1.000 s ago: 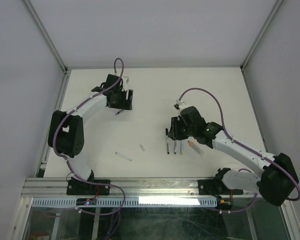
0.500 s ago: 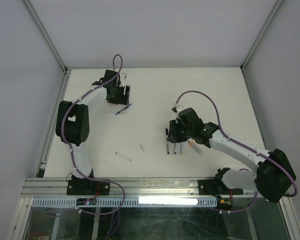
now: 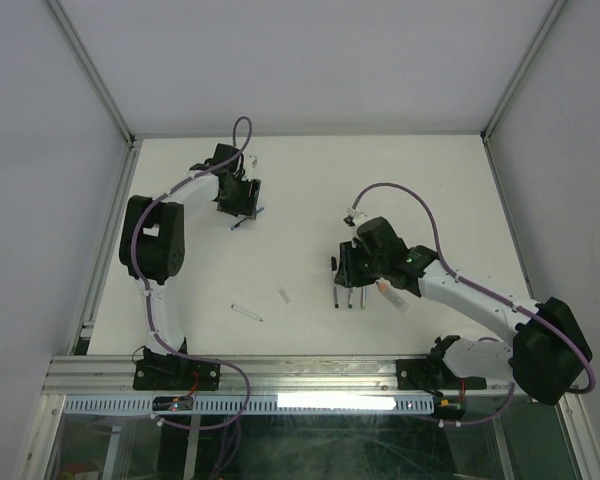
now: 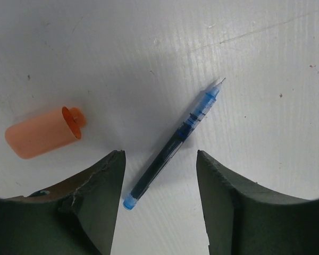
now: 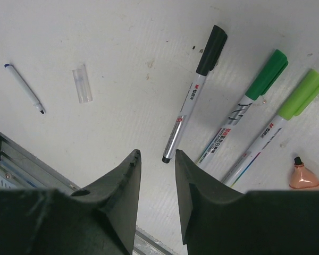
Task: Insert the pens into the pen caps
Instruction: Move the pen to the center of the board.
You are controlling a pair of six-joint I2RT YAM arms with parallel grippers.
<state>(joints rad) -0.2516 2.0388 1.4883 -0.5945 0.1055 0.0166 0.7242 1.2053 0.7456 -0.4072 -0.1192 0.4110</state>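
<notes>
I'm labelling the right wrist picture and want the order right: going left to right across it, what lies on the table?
thin white pen → clear cap → black-capped pen → dark green-capped pen → light green-capped pen

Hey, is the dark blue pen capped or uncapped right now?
Uncapped: the blue pen lies flat with its needle tip bare; the orange cap lies apart beside it.
</notes>
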